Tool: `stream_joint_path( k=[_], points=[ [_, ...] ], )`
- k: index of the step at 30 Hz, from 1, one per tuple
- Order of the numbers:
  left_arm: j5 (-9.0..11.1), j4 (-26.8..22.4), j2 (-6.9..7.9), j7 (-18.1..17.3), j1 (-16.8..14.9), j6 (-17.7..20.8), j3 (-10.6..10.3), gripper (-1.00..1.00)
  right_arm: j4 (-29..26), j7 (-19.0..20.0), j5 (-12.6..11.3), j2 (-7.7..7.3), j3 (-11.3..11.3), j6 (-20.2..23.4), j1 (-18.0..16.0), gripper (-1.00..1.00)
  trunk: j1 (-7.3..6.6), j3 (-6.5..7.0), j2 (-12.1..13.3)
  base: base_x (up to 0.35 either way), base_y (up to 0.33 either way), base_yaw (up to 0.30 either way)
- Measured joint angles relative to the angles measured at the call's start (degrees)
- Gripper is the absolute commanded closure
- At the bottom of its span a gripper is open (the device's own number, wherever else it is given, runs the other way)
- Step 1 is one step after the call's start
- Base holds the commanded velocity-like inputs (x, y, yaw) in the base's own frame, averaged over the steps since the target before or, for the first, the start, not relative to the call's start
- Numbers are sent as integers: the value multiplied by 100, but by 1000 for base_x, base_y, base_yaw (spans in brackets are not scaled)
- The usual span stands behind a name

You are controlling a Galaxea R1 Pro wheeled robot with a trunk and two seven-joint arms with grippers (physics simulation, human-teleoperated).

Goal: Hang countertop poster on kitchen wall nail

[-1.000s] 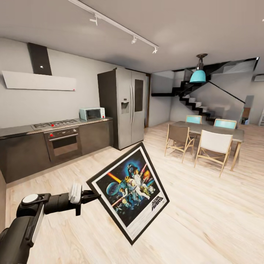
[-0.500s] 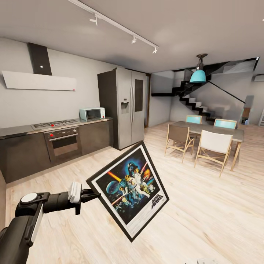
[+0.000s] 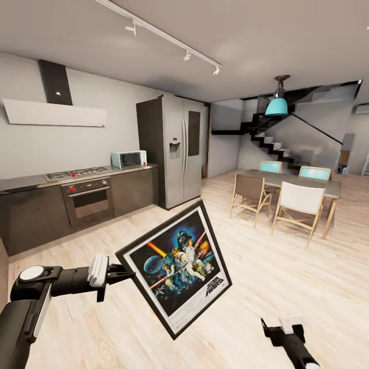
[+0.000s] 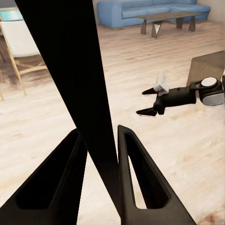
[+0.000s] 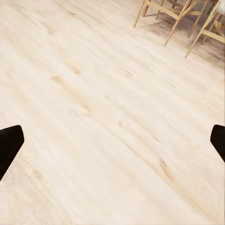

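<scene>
1. Above the wood floor [image 3: 287,287], the left gripper [image 3: 125,274] clamps the poster [image 3: 177,266] by its frame edge, tilted, clear of obstacles.
2. Right gripper [image 3: 274,328]: fingers spread wide, empty, held low.
3. Kitchen countertop [image 3: 25,182] stands well apart.

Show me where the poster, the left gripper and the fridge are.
poster [image 3: 179,266], head view, on the printed picture.
left gripper [image 3: 125,273], head view, between its fingertips at the frame's edge.
fridge [image 3: 177,148], head view, on its door.

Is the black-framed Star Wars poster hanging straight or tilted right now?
Tilted. The black-framed Star Wars poster hangs diamond-like over the pale wood floor, one corner pinched in the left gripper, its title running uphill.
</scene>
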Motion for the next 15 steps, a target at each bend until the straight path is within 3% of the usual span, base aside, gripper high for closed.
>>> stream_joint_path(
  k=[3,6,7,9,11,15],
  points=[
    [-90,-4,4,0,0,-1,-1,100,-332,339,6,-7,-6,302,-2,-100,0,0,0,0,0,0],
    [-160,-12,6,0,0,-1,-1,100,-755,799,9,-12,-16,693,-3,-100,0,0,0,0,0,0],
    [-180,-13,6,0,0,-2,-4,100,-1137,1160,7,-28,-20,1015,-5,-100,0,1,0,0,0,0],
    [-185,-14,7,0,0,-1,-6,100,-1372,1377,10,-62,-23,1213,-5,-100,0,0,0,0,0,0],
    [-192,-15,7,0,0,-2,-18,100,-2027,2172,11,-153,-30,1873,-11,-100,0,0,0,0,0,0],
    [-198,-88,7,0,0,-1,-25,100,-2499,3154,29,-442,-38,2281,-128,-100,0,0,0,0,0,0]
  ],
)
